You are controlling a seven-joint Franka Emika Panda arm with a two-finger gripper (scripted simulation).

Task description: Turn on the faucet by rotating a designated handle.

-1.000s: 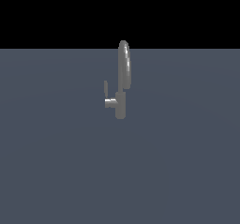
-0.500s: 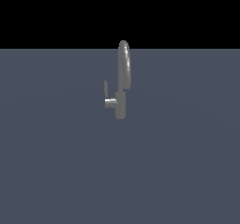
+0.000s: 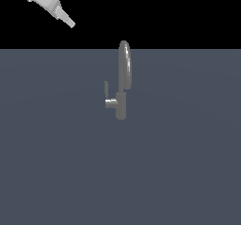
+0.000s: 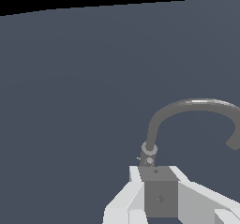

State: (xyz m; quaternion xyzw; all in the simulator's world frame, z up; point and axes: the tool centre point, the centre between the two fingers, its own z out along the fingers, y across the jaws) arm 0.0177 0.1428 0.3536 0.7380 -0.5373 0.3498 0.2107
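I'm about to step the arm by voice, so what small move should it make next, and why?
Probably bring the gripper down toward the handle. In the exterior view it sits high at that view's upper left, well apart from the faucet, and the lever stands upright, untouched, on its stub on the exterior view's left.

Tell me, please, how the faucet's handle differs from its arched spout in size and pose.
The handle is a short thin lever, standing on a horizontal stub at the exterior view's left of the body; the spout is far taller, a narrow arched loop rising above the body. Both are grey metal and belong to one faucet.
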